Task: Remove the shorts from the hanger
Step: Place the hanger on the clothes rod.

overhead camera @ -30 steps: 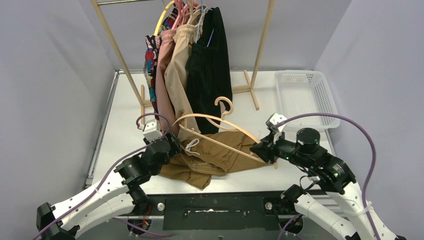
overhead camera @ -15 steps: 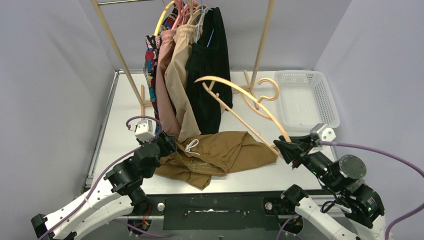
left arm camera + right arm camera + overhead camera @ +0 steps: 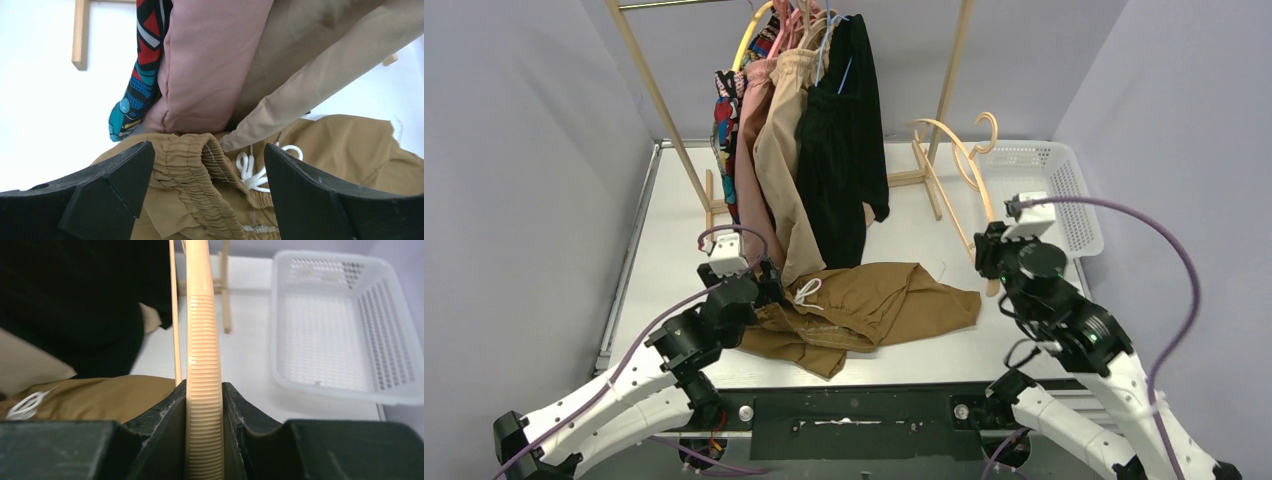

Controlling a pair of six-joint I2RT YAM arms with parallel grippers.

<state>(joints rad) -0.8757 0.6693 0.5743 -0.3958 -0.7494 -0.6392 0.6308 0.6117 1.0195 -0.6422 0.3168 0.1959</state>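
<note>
The right end effector (image 3: 204, 390), gripping the bare hanger (image 3: 203, 330), has swung it clear; the left end effector (image 3: 207, 152) opens wide above the freed mustard-brown shorts (image 3: 884, 300).

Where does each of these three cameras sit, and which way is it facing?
Top external: above and behind, looking down on the table and mustard-brown shorts; both arms show.
Left wrist: on the left arm, facing those shorts; the open left gripper shows.
Right wrist: facing the basket; the right gripper clamps the hanger.
Shared: all three see those shorts.
</note>
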